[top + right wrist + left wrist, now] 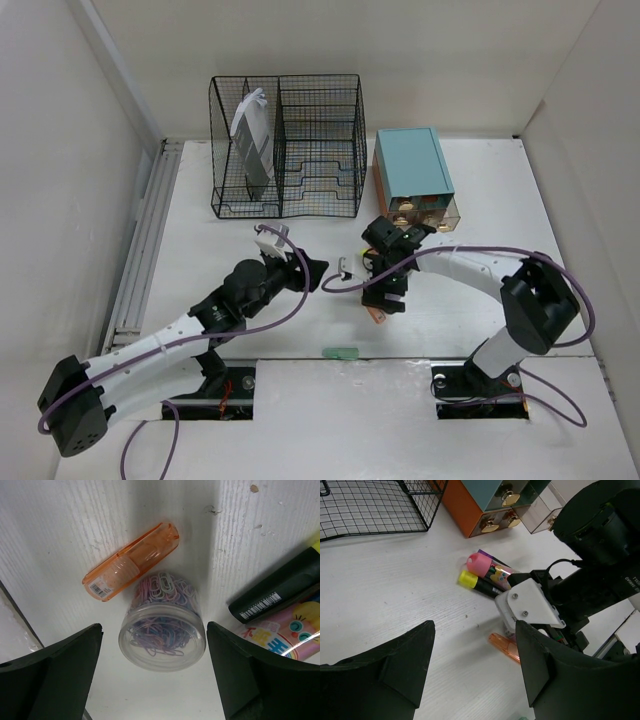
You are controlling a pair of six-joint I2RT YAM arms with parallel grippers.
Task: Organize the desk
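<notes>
worktop (190,240) spans the whole scene btw white walls. wire rack (285,145) + teal-top drawer box (412,165) sit at its far side. right fingers (60,680) are spread wide either side of clear paper-clip tub (162,630), no contact AFAICT. orange translucent item (131,562) is just beside the tub, w/ black/yellow highlighter (476,583) + pink marker (490,567) near. left fingers (395,675) also released, nothing btw them, hovering over bare worktop next to the right wrist. small green item (340,352) lies near the arm bases.

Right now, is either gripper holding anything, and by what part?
Nothing is held. The left gripper is open and empty; the right gripper is open, straddling the paper-clip tub without touching it.
</notes>
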